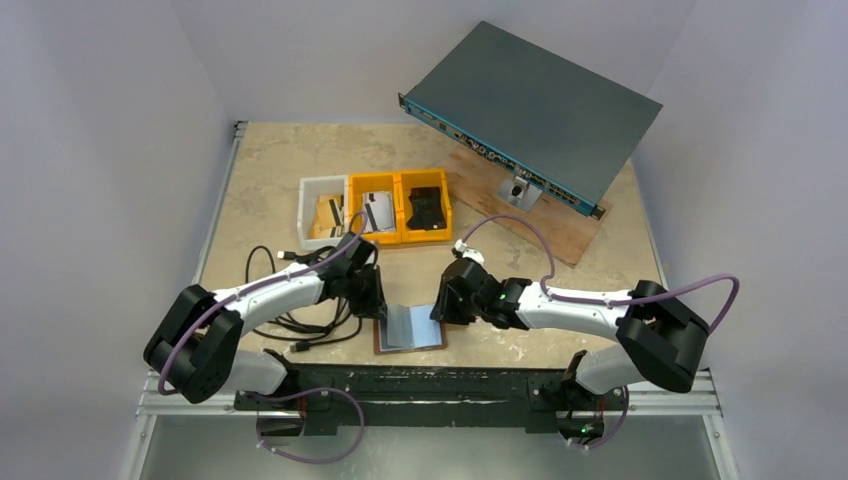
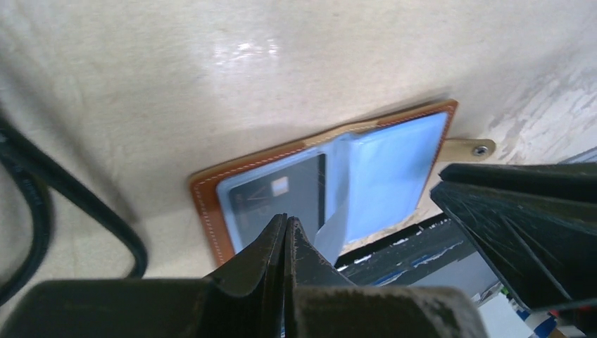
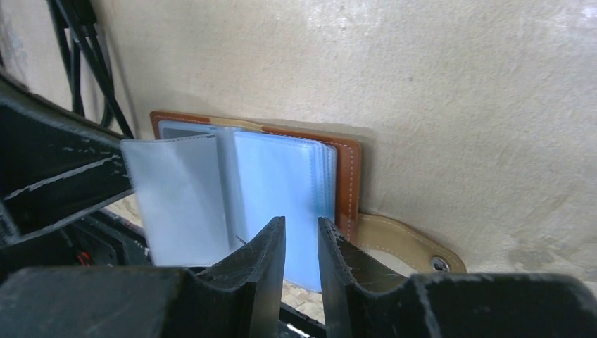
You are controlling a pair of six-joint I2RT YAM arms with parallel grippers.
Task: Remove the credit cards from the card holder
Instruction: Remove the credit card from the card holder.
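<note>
The card holder [image 1: 410, 328] is seen lying open at the very near edge of the worktop [image 1: 260, 170], between the two arms. Just above the holder's left page the left end effector [image 2: 285, 224] is clenched fully. A dark credit card [image 2: 278, 191] is visible there under its clear pocket, but whether a sleeve is pinched cannot be told. Over the holder's right page the right end effector [image 3: 301, 225] is slackened to a narrow gap, with nothing seen between the jaws. One clear sleeve leaf [image 3: 179, 197] stands up from the holder's spine.

A pull on the card is judged likely to drag the whole holder, since nothing is seen pinning it firmly. A drag toward the arm bases would tip it over the near edge. A thin sleeve could also be gripped in place of the card, and the two end effectors, close together over the holder, could be knocked against each other.

Left of the holder the space is crowded by black cables [image 1: 300, 310]; to its right, open worktop is seen. Beyond the holder a white bin [image 1: 305, 200] and yellow bins [image 1: 398, 200] are set, with credit cards [image 1: 376, 212] in them. Farther beyond, a network switch [image 1: 535, 105] is propped on a wooden board [image 1: 540, 225].
</note>
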